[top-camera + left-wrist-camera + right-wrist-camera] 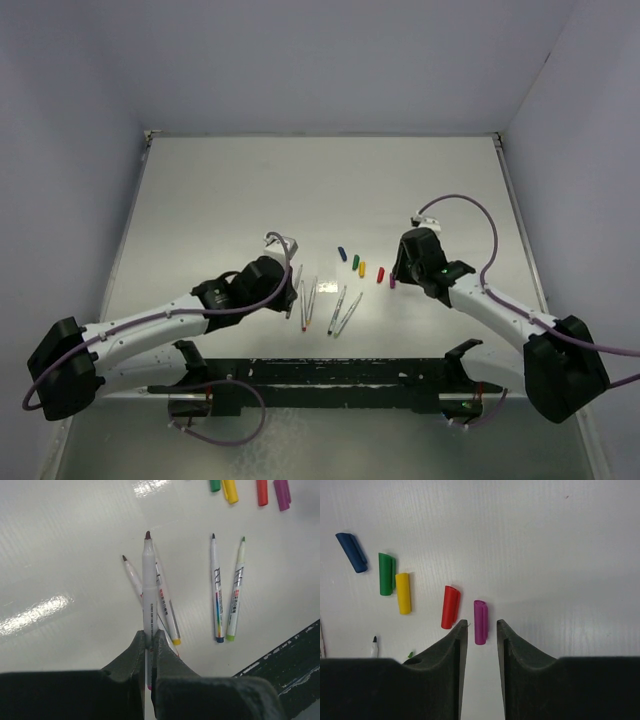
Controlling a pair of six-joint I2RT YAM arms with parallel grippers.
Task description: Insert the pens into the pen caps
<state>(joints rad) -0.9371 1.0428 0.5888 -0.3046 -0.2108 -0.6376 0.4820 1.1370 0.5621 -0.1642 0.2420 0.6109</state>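
Over the table (560,540), right gripper (481,630) stands part-open, purple cap (480,622) lying flat between its jaws; best to centre, then close squarely; left gripper (150,640) is clamped on a pen (149,580), tip forward

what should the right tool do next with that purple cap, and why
Probably lower the right tool a touch and close on the purple cap. The cap lies flat between its open jaws, not yet gripped, while the left tool holds a pen tip-out, ready for a cap.
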